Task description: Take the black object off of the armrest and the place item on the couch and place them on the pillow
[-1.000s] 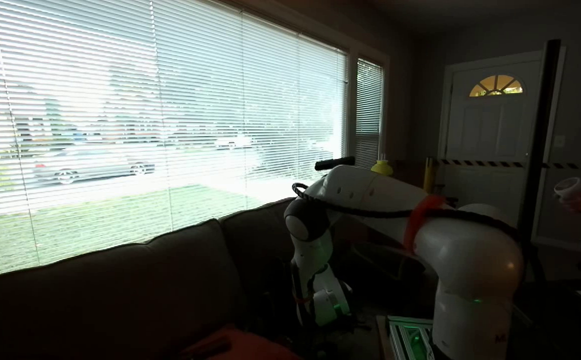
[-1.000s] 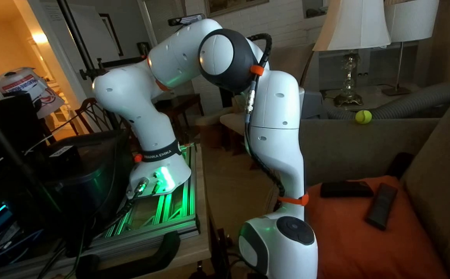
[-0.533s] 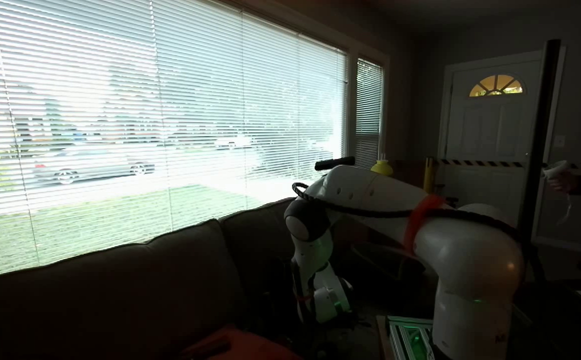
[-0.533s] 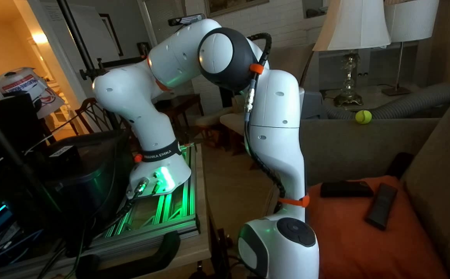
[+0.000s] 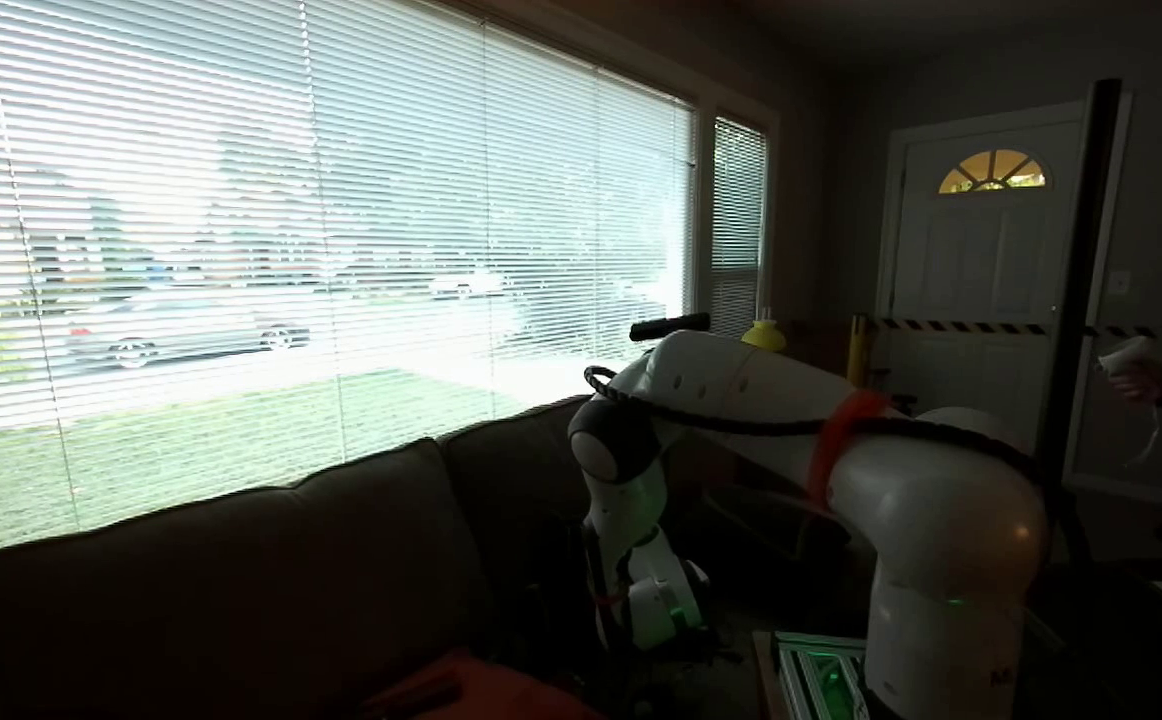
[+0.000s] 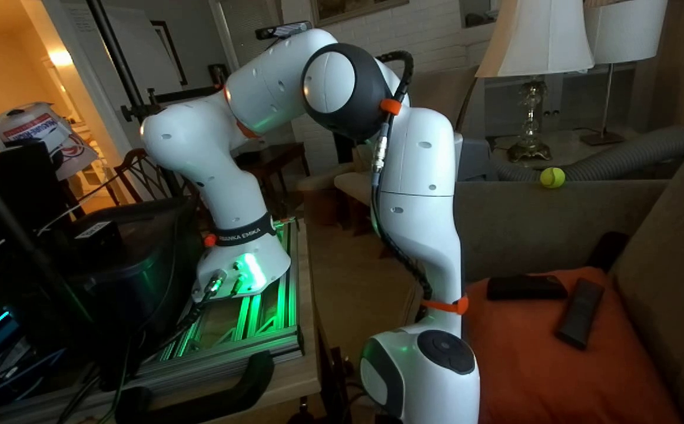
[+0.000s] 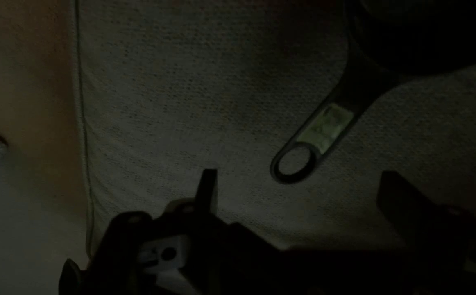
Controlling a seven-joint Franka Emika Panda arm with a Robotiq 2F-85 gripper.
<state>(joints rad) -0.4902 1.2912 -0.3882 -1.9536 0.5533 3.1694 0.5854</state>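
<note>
In the wrist view a black pan-like item lies on the pale cushion of the couch; its handle has a ring end and a pale label. My gripper is open above it; the ring end shows between the wide-apart fingers, with nothing held. The orange pillow lies on the couch, also in an exterior view. A black box-shaped object and a black remote rest on it. The armrest bears a tennis ball. In the exterior views the gripper is cut off or too dark.
A dark object sits in the couch corner. The tall back cushion stands behind the seat. Lamps and a grey hose are beyond the armrest. The robot's base table stands beside the couch.
The arm's wrist has shifted only slightly, a little leftward in an exterior view. The person's hand with the controller at the right edge has moved up and left. The objects on the pillow have not moved.
</note>
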